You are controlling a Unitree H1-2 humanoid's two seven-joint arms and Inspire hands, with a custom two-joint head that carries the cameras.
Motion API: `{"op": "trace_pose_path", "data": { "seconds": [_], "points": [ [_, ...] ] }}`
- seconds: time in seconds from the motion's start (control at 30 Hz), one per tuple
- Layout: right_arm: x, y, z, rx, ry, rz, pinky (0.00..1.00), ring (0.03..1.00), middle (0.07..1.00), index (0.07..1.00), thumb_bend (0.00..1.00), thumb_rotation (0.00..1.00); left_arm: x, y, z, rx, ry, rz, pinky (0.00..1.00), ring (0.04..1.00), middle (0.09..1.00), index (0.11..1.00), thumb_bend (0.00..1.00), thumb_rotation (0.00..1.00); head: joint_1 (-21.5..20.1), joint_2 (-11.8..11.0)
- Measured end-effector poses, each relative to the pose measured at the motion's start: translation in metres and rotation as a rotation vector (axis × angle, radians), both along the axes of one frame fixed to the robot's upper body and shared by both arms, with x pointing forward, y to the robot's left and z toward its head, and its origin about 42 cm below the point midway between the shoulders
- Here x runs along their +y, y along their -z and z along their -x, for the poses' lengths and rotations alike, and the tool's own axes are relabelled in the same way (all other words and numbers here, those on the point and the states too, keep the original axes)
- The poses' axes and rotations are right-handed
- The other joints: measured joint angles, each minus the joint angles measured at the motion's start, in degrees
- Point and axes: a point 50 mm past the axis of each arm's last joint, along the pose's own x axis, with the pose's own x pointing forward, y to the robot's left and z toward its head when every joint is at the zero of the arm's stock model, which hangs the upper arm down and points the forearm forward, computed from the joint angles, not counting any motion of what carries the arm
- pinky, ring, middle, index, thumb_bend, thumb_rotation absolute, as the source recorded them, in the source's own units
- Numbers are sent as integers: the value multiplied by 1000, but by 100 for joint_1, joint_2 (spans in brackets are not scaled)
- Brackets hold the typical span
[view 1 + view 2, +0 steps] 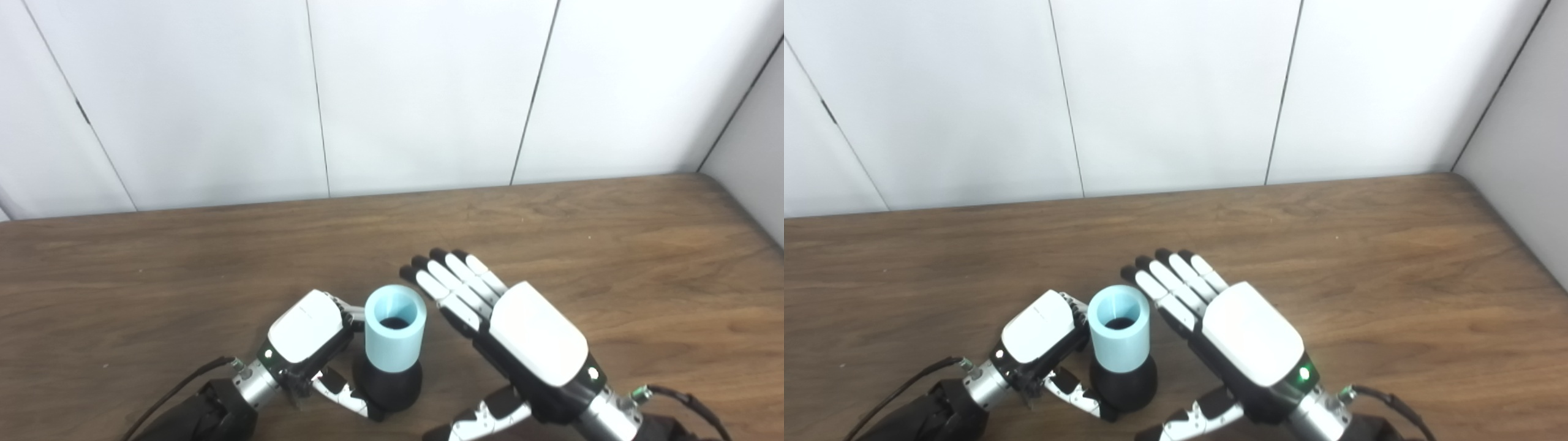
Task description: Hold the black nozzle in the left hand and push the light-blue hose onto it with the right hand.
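We see the light-blue hose (395, 335) seemingly seated on the black nozzle (389, 386), gripped by our left hand (306, 343); our right hand (502, 324), open and empty, should withdraw.

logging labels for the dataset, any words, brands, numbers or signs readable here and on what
None: no readable text in either view.
Light-blue hose: plain, no print.
Black nozzle: plain, no marking visible.
Left robot hand: white shell bare, no logo.
Right robot hand: white shell bare; only a small green light near the wrist, not a sign.
Table and wall panels: no labels.
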Motion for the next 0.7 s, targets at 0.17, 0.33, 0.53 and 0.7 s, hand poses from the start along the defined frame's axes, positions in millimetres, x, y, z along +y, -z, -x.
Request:
{"op": "trace_pose_path", "data": {
  "seconds": [0.17,0.33,0.53,0.7],
  "points": [
    [3,5,2,20,11,56,1000,1000,986,948,911,816,-1,0,0,-2,0,0,123,177,471,480,525,0,0,-9],
    [6,6,3,21,11,77,1000,1000,990,942,913,816,-1,0,0,-2,0,-1,130,186,471,480,525,0,0,-17],
    [11,4,0,17,13,91,1000,1000,983,933,926,802,-1,0,0,-4,0,0,122,181,471,480,525,0,9,-26],
    [14,3,0,8,7,93,1000,1000,989,947,919,802,-1,0,0,-5,0,1,131,189,471,480,525,0,9,-35]
  ]
}}
